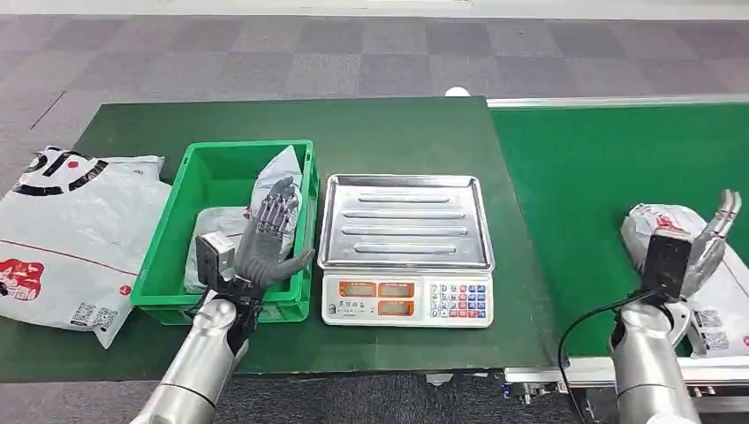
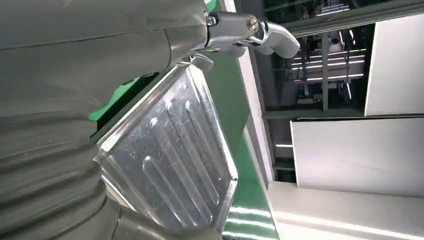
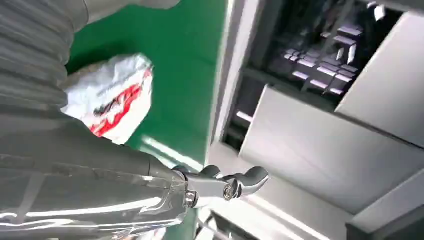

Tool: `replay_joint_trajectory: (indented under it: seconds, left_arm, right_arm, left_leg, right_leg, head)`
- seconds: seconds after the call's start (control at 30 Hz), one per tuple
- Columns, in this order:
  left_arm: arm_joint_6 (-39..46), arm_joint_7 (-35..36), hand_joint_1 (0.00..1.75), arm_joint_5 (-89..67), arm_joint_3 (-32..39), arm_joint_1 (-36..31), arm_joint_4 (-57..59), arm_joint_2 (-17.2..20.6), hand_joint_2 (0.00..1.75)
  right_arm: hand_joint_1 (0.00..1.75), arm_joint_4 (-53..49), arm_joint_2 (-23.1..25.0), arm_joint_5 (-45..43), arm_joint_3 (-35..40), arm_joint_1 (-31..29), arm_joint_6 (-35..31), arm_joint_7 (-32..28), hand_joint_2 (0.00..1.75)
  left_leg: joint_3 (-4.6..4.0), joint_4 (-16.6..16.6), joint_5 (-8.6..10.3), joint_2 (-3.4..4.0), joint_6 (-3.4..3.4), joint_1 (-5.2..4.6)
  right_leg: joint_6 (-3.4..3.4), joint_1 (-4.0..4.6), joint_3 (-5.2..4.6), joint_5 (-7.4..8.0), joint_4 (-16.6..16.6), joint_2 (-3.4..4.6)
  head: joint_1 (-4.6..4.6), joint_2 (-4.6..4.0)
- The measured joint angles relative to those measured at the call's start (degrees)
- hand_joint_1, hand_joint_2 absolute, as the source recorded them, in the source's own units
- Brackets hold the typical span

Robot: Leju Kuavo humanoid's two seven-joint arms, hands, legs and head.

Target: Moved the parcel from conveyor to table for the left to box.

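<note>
The left hand is raised upright over the near right corner of the green crate, palm toward the scale, fingers spread and holding nothing. The right hand stands upright over the conveyor at the right, fingers straight and slightly apart, empty, just beside the parcel (a white plastic mailer with red print), which lies on the green belt; whether the hand touches it I cannot tell. In the right wrist view the same parcel lies on the belt beyond the hand. Two grey mailer bags sit inside the one crate. One large white mailer lies on the desk left of the crate. One electronic scale with a steel pan stands between crate and conveyor.
</note>
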Motion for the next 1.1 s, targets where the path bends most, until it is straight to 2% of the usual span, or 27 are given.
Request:
replay_joint_trajectory:
  seconds: [0.07,0.1,0.13,0.17,0.2,0.3,0.5,1.1]
  left_arm:
    - [-0.26,0.00,0.00,-0.09,0.07,0.22,-0.15,0.02,1.75]
    - [-0.42,-0.02,0.00,-0.11,0.09,0.47,-0.28,0.02,1.75]
    - [-0.50,-0.02,0.00,-0.15,0.17,0.75,-0.42,0.07,1.75]
    - [-0.52,-0.02,0.00,-0.26,0.31,0.94,-0.59,0.11,1.75]
    - [-0.59,-0.02,0.00,-0.33,0.50,0.98,-0.68,0.13,1.75]
    - [-0.74,0.00,0.00,-0.55,0.57,0.99,-0.66,0.15,1.75]
    - [-0.94,0.00,0.00,-0.72,0.63,0.97,-0.61,0.15,1.75]
    - [-1.11,-0.02,0.00,-0.94,0.63,0.71,-0.09,0.15,1.75]
  right_arm:
    - [0.00,6.99,-1.75,13.79,0.00,-2.53,-3.07,12.43,1.75]
    - [0.00,10.26,-2.76,22.49,0.00,-3.32,-3.16,22.43,1.75]
    - [0.00,12.31,-3.45,27.88,0.00,-3.78,-3.14,29.96,1.75]
    - [0.00,14.21,-3.83,30.51,0.00,-4.36,-3.08,34.85,1.75]
    - [0.00,16.33,-4.06,31.24,0.02,-5.03,-2.88,36.96,1.75]
    - [0.00,20.40,-4.55,32.68,0.33,-6.61,-1.81,35.94,1.75]
    - [0.00,25.31,-5.18,35.51,0.94,-8.63,0.62,38.42,1.75]
    - [0.00,28.74,-5.53,39.16,1.97,-9.44,5.34,43.27,1.75]
  left_leg:
    - [0.01,0.00,0.00,0.00,0.01,0.00]
    - [-0.01,0.01,-0.02,-0.05,0.04,0.00]
    - [-0.04,0.01,-0.01,-0.12,0.06,-0.01]
    - [-0.05,0.01,0.00,-0.16,0.07,-0.04]
    - [-0.05,0.01,0.00,-0.16,0.07,-0.05]
    - [-0.01,0.01,0.00,-0.12,0.06,-0.04]
    - [-0.01,0.00,0.04,-0.13,0.03,-0.01]
    - [-0.01,0.00,0.04,-0.13,0.04,-0.01]
  right_leg:
    - [0.01,-0.01,0.02,0.00,0.00,0.01]
    - [0.02,0.00,0.05,0.01,-0.01,-0.06]
    - [0.03,-0.01,0.07,0.01,-0.01,-0.14]
    - [0.06,-0.04,0.08,0.03,-0.01,-0.19]
    - [0.06,-0.04,0.08,0.03,0.00,-0.18]
    - [0.05,-0.03,0.06,0.03,0.00,-0.14]
    - [0.05,0.00,0.06,0.03,0.00,-0.14]
    - [0.05,-0.01,0.07,0.03,0.00,-0.16]
  head:
    - [-0.02,0.00]
    - [0.00,0.00]
    - [0.00,0.00]
    - [0.00,0.00]
    - [0.00,0.00]
    - [0.00,0.00]
    - [0.00,0.00]
    - [0.00,0.00]
